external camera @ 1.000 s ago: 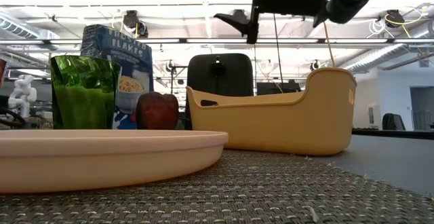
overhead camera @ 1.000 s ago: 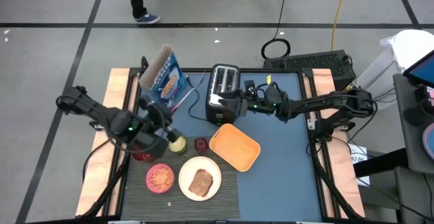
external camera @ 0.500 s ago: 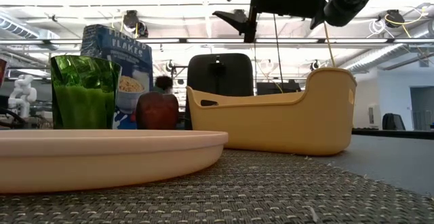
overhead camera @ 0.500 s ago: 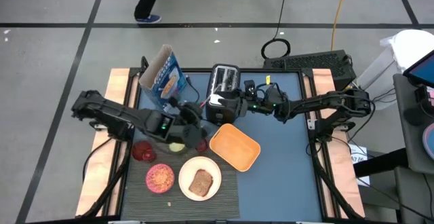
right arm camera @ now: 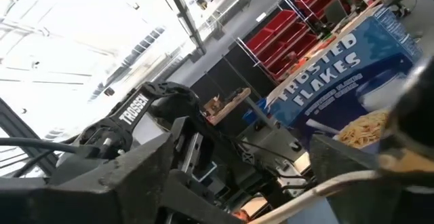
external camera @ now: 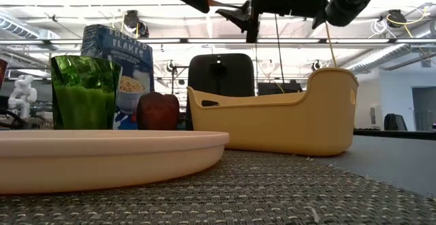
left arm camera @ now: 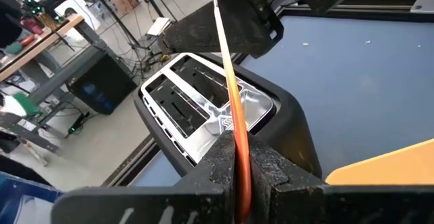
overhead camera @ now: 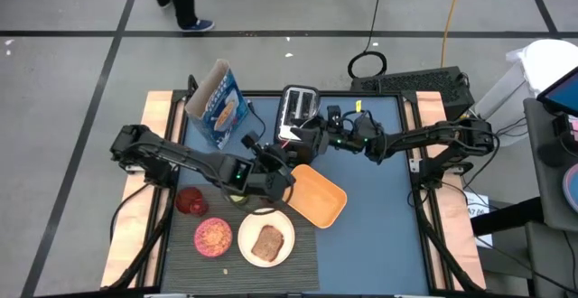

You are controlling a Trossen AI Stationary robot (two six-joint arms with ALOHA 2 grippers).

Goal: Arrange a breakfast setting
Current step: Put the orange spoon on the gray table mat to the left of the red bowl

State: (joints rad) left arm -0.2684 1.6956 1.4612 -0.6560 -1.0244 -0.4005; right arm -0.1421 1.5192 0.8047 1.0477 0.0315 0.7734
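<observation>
Red-handled spoon (left arm camera: 227, 81) rises from between the clenched fingers (left arm camera: 217, 166) of the left gripper (overhead camera: 274, 173), at the middle of the high view just left of the toaster (overhead camera: 298, 110). In the left wrist view the handle runs up the centre of the frame, and its pale tip meets the dark right gripper (left arm camera: 234, 27) in the upper middle. Such a pose suggests a handover between the arms, the spoon held slanting so that its free end is offered. In the high view the right gripper (overhead camera: 312, 140) hangs over the toaster's near edge; whether its fingers are parted or closed cannot be told.

Dark ribbed placemat (overhead camera: 298, 262) lies at the lower centre of the high view. It carries the round white plate (overhead camera: 287, 235) with the toast slice (overhead camera: 267, 244) on it. Left of the plate stands the pink bowl (overhead camera: 213, 236), and the red glass (overhead camera: 191, 200) is above and left of the bowl. Most of the setting is thus grouped on the mat, presumably leaving the spoon as the remaining piece. The small green cup (external camera: 85, 92) stands at the left of the low view, with a dark red apple (external camera: 157, 111) beside it. An orange tub (overhead camera: 312, 195) sits right of the plate, and the blue cereal box (overhead camera: 217, 106) stands at the upper left of the table (overhead camera: 379, 235).
</observation>
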